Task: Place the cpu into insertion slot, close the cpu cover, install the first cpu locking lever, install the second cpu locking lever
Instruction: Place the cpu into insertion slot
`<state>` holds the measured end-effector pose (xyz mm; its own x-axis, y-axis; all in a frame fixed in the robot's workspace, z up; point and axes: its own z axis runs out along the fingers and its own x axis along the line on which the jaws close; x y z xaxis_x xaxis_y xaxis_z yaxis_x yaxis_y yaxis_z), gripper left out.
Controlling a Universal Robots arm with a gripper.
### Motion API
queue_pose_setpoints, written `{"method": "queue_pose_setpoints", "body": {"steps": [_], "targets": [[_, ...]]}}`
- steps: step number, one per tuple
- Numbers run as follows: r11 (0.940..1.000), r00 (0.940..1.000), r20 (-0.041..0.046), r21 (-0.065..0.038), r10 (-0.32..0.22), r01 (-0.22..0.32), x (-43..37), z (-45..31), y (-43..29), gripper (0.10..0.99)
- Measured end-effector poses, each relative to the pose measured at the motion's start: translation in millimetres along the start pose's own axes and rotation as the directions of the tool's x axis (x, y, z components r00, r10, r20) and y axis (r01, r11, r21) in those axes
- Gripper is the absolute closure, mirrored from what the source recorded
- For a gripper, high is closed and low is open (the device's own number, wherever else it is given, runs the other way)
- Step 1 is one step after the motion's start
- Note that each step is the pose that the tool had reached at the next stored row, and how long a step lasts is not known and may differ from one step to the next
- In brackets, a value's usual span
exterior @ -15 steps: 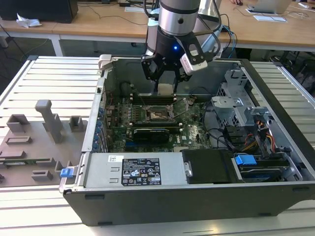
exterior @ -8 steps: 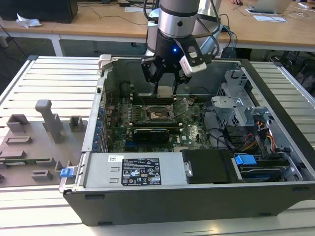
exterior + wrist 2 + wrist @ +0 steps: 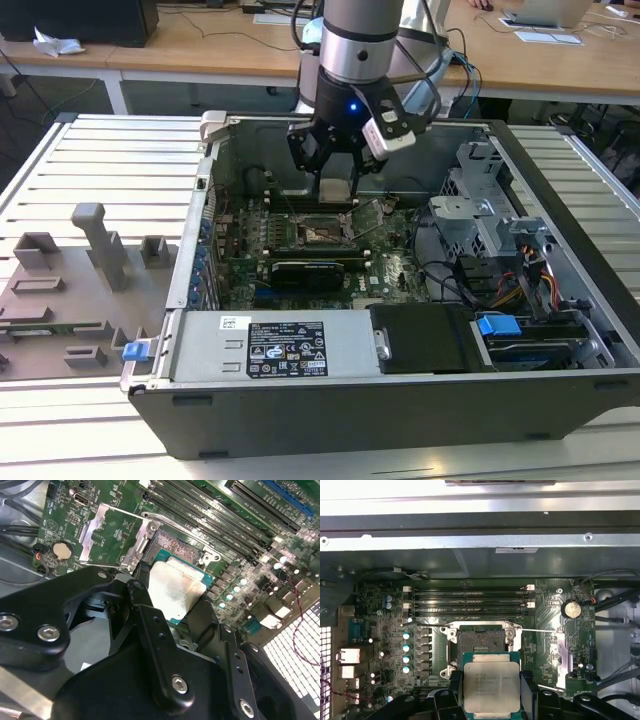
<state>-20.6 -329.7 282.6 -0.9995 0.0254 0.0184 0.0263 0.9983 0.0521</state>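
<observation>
Cpu (image 3: 491, 686), silver top up, was pinched by two opposite edges between the gripper's (image 3: 491, 700) black fingers (image 3: 454, 687). It hung over the green motherboard (image 3: 380, 630), just beside the insertion slot (image 3: 481, 642) and not seated in it. Slot lay bare. Cpu cover (image 3: 140, 540) was swung open alongside. Everything sat inside the open computer case (image 3: 400, 420).

silver-grey arm (image 3: 358, 35), black wrist (image 3: 340, 95), blue light (image 3: 351, 106), black gripper (image 3: 174, 592) links, silver screws (image 3: 179, 684)
</observation>
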Motion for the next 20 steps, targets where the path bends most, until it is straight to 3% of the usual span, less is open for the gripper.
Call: {"method": "queue_pose_setpoints", "body": {"steps": [10, 17, 20], "targets": [[1.0000, 1.0000, 0.0000, 0.000, 0.000, 0.000, -0.2, 11.8, -0.4, 0.545], [1.0000, 1.0000, 0.0000, 0.000, 0.001, -0.001, -0.2, 12.3, -0.4, 0.545], [0.9993, 0.9993, 0.0021, 0.002, 0.037, -0.037, -0.2, 12.6, -0.4, 0.545]]}}
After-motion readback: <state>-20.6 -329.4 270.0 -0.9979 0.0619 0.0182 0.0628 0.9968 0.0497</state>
